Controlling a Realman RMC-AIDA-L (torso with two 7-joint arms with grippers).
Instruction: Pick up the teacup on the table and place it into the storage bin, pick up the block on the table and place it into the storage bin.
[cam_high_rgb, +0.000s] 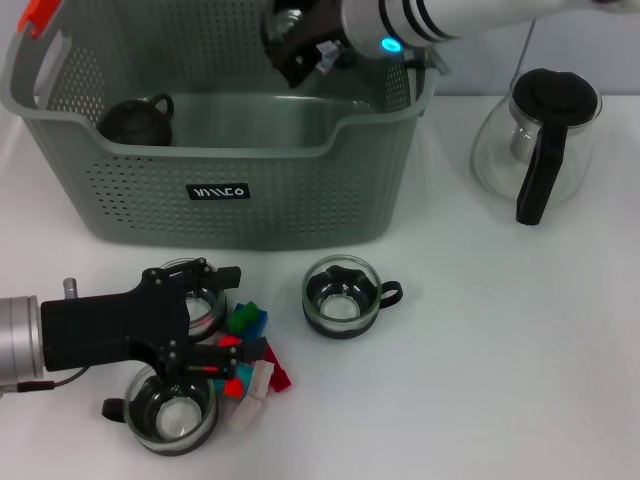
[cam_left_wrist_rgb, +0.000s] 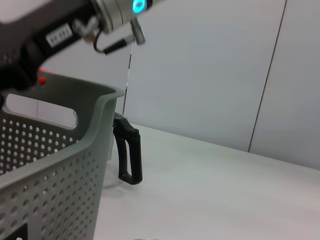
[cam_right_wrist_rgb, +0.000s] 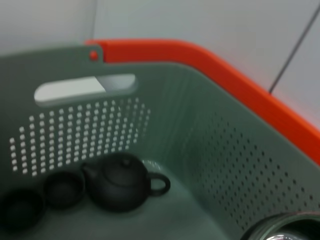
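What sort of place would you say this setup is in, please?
Probably a lab or test bench: a plain white table, bare panelled walls, and staged props, namely a storage bin, glass teacups and blocks.

Open desk (cam_high_rgb: 520, 360) is lying right of the glass cup (cam_high_rgb: 342, 297). The basket (cam_high_rgb: 250, 190) is blocking the back, a teapot (cam_high_rgb: 137, 120) is sitting in its left corner, and a glass pitcher (cam_high_rgb: 540, 140) is standing beside it.
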